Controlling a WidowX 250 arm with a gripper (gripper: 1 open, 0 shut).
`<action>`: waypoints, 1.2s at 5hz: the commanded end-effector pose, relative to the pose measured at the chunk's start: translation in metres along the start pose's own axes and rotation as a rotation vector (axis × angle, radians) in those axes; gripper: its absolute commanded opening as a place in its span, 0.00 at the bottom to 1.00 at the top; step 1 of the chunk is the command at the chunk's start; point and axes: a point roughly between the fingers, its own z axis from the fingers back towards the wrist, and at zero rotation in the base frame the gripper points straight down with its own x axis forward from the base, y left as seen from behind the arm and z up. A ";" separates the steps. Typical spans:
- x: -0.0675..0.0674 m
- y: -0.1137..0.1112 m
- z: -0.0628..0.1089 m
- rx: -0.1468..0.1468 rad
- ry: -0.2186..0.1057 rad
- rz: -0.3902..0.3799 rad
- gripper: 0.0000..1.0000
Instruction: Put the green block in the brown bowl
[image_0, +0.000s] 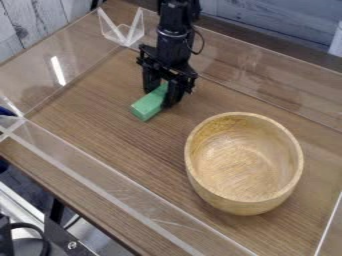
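Here, green block (150, 102) on table, far end between hand (164, 90) fingers

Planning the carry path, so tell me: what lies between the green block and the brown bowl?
Nothing: in the camera view only bare wooden tabletop runs from the green block to the brown bowl. The hand is down at the block's far end.
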 end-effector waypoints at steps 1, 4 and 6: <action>0.000 0.007 0.050 0.055 -0.107 0.045 0.00; -0.033 -0.028 0.143 0.082 -0.126 0.032 0.00; -0.042 -0.103 0.137 0.029 -0.107 0.067 0.00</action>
